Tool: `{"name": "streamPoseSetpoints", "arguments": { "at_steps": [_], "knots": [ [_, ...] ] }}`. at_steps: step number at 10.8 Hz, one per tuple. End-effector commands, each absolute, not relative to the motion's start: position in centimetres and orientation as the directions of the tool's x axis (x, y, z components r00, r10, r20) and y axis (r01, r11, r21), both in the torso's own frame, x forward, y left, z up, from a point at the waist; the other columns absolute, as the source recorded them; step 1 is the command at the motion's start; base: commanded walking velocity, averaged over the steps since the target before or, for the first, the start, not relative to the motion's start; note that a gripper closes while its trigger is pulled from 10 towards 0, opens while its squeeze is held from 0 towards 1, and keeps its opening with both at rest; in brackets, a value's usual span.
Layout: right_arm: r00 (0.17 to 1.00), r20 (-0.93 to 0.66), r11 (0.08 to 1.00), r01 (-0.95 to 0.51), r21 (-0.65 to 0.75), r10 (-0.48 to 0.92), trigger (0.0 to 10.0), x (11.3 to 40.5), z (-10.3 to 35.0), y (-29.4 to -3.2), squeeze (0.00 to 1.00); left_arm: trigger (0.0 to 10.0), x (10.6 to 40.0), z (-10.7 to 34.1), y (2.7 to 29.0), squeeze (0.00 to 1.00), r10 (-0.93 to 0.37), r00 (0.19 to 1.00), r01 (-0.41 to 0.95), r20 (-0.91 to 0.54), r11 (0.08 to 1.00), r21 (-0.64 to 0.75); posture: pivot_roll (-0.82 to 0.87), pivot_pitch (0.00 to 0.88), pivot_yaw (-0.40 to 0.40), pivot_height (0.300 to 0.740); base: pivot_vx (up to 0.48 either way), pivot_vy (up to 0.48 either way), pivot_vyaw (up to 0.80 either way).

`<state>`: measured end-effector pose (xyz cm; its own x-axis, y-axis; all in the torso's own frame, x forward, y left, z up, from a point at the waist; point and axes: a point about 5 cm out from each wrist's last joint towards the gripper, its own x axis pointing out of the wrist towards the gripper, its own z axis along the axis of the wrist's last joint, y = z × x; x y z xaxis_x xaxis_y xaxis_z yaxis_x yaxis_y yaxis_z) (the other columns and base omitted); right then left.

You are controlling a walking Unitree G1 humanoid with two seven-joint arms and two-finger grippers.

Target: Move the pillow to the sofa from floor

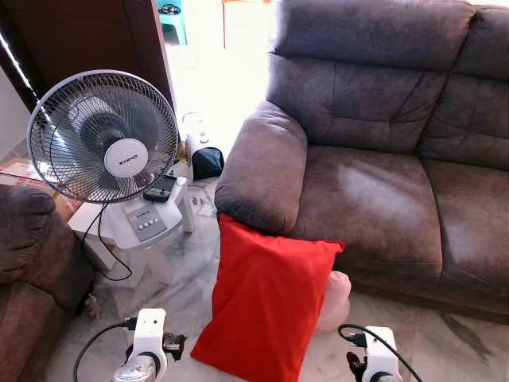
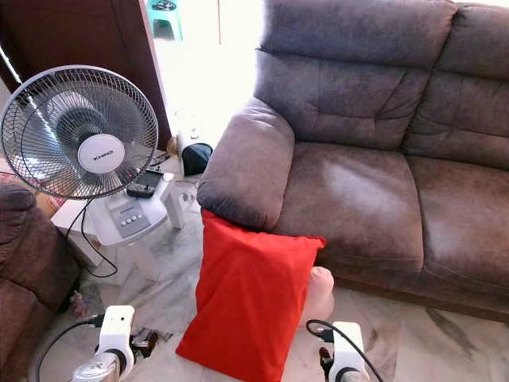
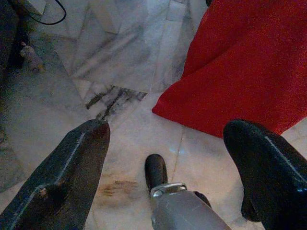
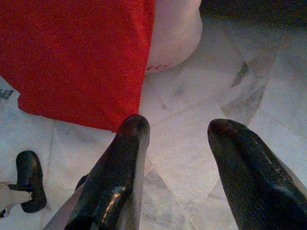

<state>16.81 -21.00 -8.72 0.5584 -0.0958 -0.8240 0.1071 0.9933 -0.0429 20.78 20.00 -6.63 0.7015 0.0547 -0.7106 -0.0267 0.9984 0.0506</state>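
The red pillow (image 1: 266, 306) stands on the marble floor (image 3: 120, 62), tilted back so its far edge leans against the sofa (image 1: 374, 191), just under the left armrest (image 1: 258, 167). A pale pink cushion (image 1: 334, 301) sits on the floor touching the pillow's right side, partly behind it. To the left stands a white fan (image 1: 103, 135) on its base, with a black remote (image 1: 159, 189) on it and its cord trailing to the floor.

The left gripper (image 3: 168, 158) hovers over the floor just left of the pillow's near left corner, its fingers (image 3: 67, 177) spread wide and holding nothing. The right gripper (image 4: 177, 163) hovers near the pillow's near right corner, fingers (image 4: 120, 177) likewise apart and empty.

The step in hand looks like the approach for a two-sided grasp. To do it well, both grippers should probably close in on the pillow's left and right edges at about mid-height, pinching the fabric and filling firmly, since a soft pillow sags if held only at a corner. The right gripper should take care to catch only red cloth, not the pink cushion beside it. The lift then needs to clear the seat's front edge before setting the pillow on the seat cushion (image 1: 366, 199).
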Motion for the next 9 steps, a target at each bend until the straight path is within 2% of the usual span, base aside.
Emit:
{"name": "streamPoseSetpoints", "arguments": {
  "at_steps": [1, 3, 4, 5, 6, 9],
  "knots": [
    [0.567, -0.818, 0.992, 0.118, -0.040, -0.100, 10.0, 17.0, -8.6, -21.2, 0.00, 10.0, 20.8, -6.6, 20.3, 0.00, 0.059, 0.701, -0.028, -0.711, 0.998, 0.055, 0.04, 0.000, -0.052, 0.736, 0.000, 0.000, 0.00],
    [0.578, -0.807, 0.987, 0.154, -0.036, -0.120, 10.0, 17.3, -8.3, -21.6, 0.00, 10.0, 20.5, -6.7, 20.5, 0.00, 0.071, 0.692, -0.029, -0.719, 0.997, 0.070, 0.04, 0.000, -0.048, 0.736, 0.000, 0.000, 0.00],
    [0.579, -0.805, 0.990, 0.117, -0.075, -0.129, 10.0, 17.5, -8.2, -21.9, 0.00, 10.0, 20.3, -6.8, 20.6, 0.00, 0.085, 0.687, -0.038, -0.722, 0.996, 0.081, 0.04, 0.000, -0.049, 0.736, 0.000, 0.000, 0.00],
    [0.583, -0.803, 0.992, 0.100, -0.082, -0.125, 10.0, 17.8, -8.1, -21.6, 0.00, 10.0, 20.2, -6.9, 20.6, 0.00, 0.088, 0.688, -0.034, -0.721, 0.995, 0.089, 0.04, 0.000, -0.049, 0.736, 0.000, 0.000, 0.80],
    [0.582, -0.804, 0.991, 0.113, -0.069, -0.123, 10.0, 17.9, -8.1, -21.5, 0.00, 10.0, 20.1, -6.9, 20.6, 0.00, 0.091, 0.685, -0.033, -0.723, 0.995, 0.094, 0.04, 0.000, -0.051, 0.736, 0.000, -0.281, 0.80],
    [0.610, -0.784, 0.990, 0.131, -0.045, -0.116, 10.0, 18.9, -7.8, -20.8, 0.00, 10.0, 20.2, -6.9, 20.6, 0.00, 0.102, 0.684, -0.040, -0.722, 0.994, 0.102, 0.04, 0.000, -0.056, 0.736, 0.000, -0.299, 0.00]
  ]
}}
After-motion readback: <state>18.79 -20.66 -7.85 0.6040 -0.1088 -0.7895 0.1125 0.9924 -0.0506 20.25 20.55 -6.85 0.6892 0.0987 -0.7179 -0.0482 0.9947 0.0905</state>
